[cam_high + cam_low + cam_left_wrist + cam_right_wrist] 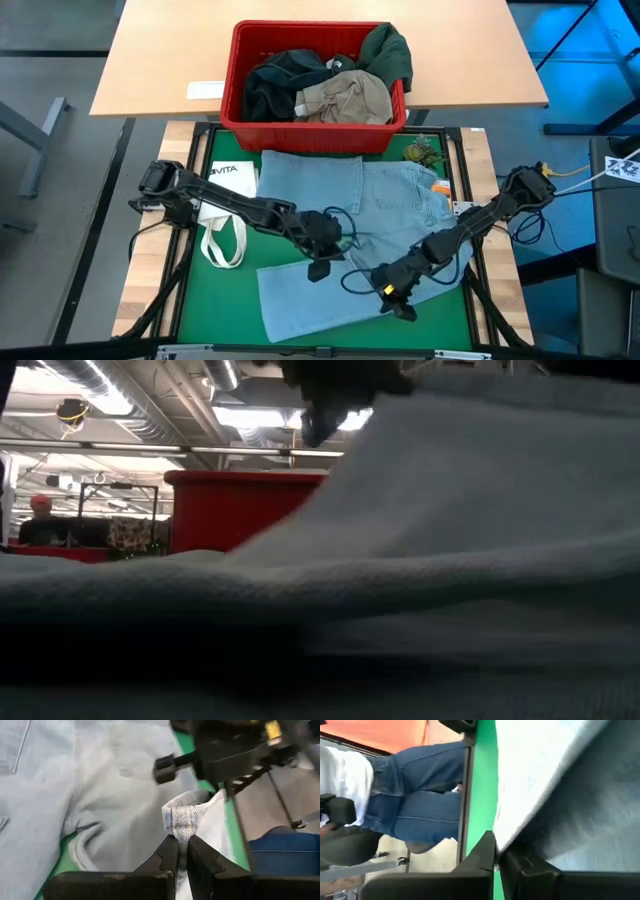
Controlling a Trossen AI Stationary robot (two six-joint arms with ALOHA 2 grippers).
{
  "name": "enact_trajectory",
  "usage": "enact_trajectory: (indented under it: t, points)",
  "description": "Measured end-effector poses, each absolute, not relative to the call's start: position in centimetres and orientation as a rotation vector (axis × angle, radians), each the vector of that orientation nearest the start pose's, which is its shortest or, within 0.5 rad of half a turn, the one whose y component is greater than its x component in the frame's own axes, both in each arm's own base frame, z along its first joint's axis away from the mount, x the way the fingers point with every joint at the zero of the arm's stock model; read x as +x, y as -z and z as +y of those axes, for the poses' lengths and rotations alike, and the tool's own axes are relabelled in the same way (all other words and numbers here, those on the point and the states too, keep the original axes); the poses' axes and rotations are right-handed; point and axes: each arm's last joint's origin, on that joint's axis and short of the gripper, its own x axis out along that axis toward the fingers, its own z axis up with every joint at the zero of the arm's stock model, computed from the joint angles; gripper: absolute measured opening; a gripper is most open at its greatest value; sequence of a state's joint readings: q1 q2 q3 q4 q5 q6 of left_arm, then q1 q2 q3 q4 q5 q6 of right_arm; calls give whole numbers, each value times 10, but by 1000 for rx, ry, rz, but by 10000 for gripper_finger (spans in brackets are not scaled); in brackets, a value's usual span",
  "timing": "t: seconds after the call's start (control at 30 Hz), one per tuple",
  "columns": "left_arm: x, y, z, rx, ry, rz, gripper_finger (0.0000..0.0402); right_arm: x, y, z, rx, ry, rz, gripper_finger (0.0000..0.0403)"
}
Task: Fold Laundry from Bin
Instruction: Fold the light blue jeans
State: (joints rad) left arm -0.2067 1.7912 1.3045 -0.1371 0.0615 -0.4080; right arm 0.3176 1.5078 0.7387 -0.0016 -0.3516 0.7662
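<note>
The light blue jeans [370, 245] are spread flat on the green mat [200, 300] of the table, just before the red bin [315, 85] of dark and khaki garments. A fold of denim hem is pinched in the closed left hand [182, 845]. The jeans' edge is clamped by the closed right hand [497, 857] close beside it.

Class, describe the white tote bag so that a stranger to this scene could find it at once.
Start at the red bin at the table's far edge, then come down to the green mat. The tote bag lies on its left part, beside the pale blue jeans. Alone here, it is white, with printed letters and loop handles.
</note>
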Motion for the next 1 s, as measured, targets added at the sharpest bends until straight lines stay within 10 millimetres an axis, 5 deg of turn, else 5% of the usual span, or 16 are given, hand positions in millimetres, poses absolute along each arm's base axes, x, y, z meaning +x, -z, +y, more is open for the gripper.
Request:
enact_trajectory:
  t: [0.2, 0.67, 1.0]
  points:
    - [398, -225, -81, -335, 85, 710, 45, 271, -171, 98, 718, -264, 1004, 45]
    - [398, -226, -81, -346, 96, 710, 173, 271, -171, 98, 716, -267, 1007, 154]
    - [381, -222, -85, -600, 324, 979, 165, 269, -174, 99, 789, -444, 1080, 173]
